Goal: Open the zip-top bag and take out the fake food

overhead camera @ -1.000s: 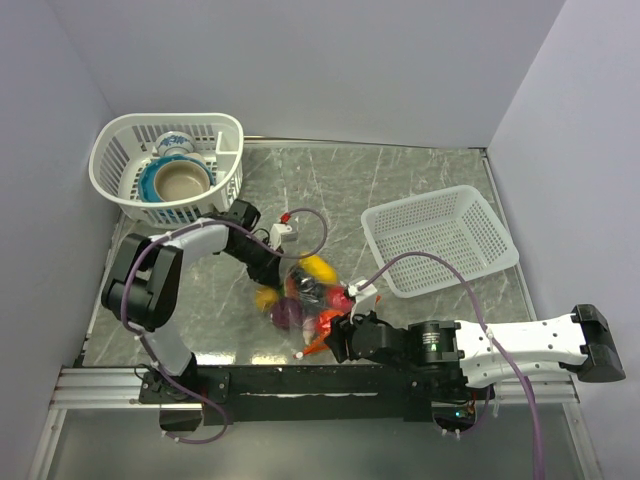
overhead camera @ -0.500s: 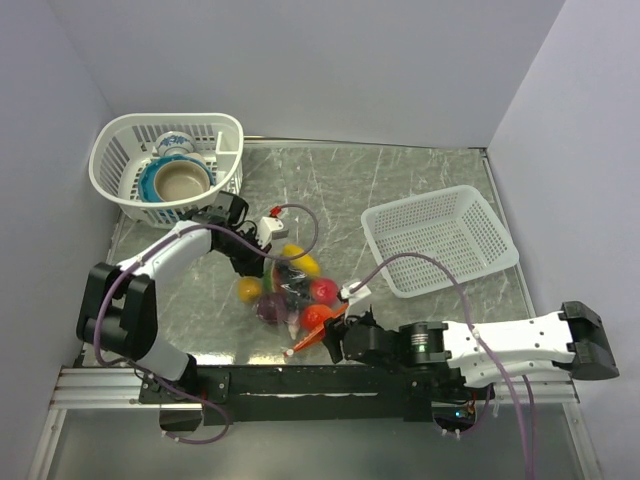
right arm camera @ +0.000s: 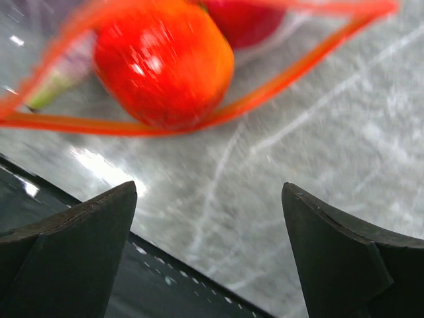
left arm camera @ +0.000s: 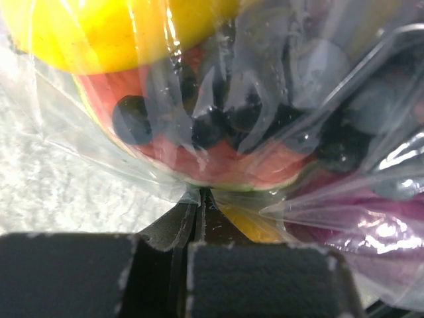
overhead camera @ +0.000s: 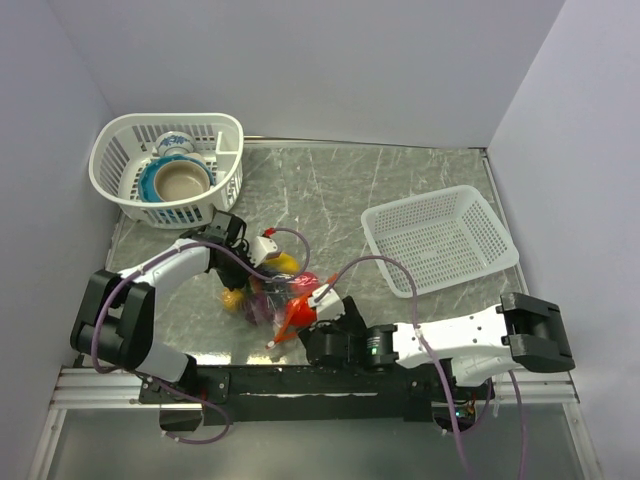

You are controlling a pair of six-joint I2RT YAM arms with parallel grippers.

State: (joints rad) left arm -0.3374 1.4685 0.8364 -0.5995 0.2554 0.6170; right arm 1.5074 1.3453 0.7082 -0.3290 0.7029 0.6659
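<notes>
Left hand (left arm camera: 199, 204) is clamped tight, fingers together on a fold of clear film at the closed end of the zip-top bag (overhead camera: 270, 297). Through the plastic in that wrist view I get a yellow fruit (left arm camera: 112, 33) and dark grapes (left arm camera: 218, 119) pressed close to the lens.

From above, the bag sits on the surface (overhead camera: 400, 180) between the two arms. Its long axis runs from the left hand's pinch at about 11 o'clock down to the mouth at about 5 o'clock.

Right hand (right arm camera: 209, 192) is spread wide and holds nothing. Dead ahead of it at 12 o'clock, a touch toward 11, is the orange-red zip strip (right arm camera: 291, 73), looped around the red tomato (right arm camera: 163, 63). The mouth looks parted, though that view is blurred and I can't say it is open along its whole length.

So the right hand is the nearer one to the opening. By my read the tomato is the first piece of fake food to come out. The reach is straight forward into the loop, with the left hand anchoring the far end.
</notes>
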